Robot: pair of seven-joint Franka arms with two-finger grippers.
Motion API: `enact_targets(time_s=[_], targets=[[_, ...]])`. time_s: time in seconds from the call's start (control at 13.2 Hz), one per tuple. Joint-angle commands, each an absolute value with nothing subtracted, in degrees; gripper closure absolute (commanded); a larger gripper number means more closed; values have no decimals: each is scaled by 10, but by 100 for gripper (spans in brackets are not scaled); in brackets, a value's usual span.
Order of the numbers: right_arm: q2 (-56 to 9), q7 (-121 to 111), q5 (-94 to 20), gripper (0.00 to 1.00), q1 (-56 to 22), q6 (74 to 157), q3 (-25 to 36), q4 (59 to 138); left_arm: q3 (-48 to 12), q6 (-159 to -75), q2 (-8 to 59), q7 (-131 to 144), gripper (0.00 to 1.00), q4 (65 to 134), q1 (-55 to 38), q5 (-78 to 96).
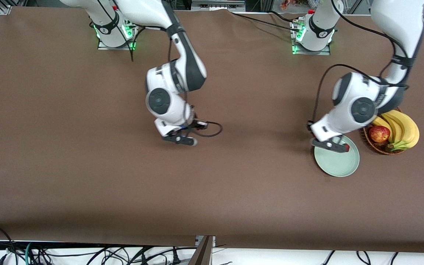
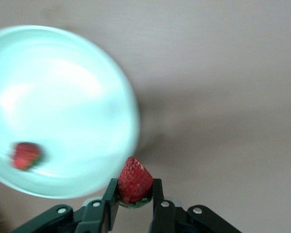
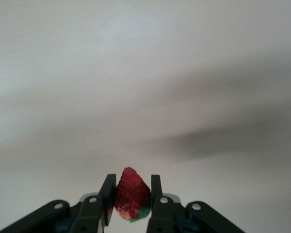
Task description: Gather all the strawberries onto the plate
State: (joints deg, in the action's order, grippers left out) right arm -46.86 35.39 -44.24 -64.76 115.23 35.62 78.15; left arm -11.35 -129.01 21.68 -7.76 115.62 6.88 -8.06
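Observation:
My left gripper [image 1: 331, 146] hangs over the rim of the pale mint-green plate [image 1: 339, 165] on the side toward the robots' bases. In the left wrist view it [image 2: 134, 185] is shut on a red strawberry [image 2: 134, 179], tip pointing away from the hand. A second strawberry [image 2: 25, 155] lies in the plate [image 2: 63, 97]; it also shows in the front view [image 1: 347, 148]. My right gripper [image 1: 180, 140] is over bare table near the middle. In the right wrist view it [image 3: 132, 183] is shut on a third strawberry [image 3: 132, 194].
A brown wicker basket [image 1: 375, 147] with an apple [image 1: 379, 133] and bananas [image 1: 401, 129] stands right beside the plate, toward the left arm's end of the table. A cable [image 1: 212, 129] loops off the right wrist. The table is covered in brown cloth.

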Motion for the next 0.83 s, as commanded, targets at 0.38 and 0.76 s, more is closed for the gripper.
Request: enact_targets(time_s=[0.38, 0.76], targets=[[-641, 612, -436, 48, -691, 1386, 286, 607, -90, -1393, 287, -134, 91, 1146, 97, -83], [-614, 611, -424, 32, -672, 1312, 302, 603, -90, -1371, 281, -123, 22, 1122, 93, -110]])
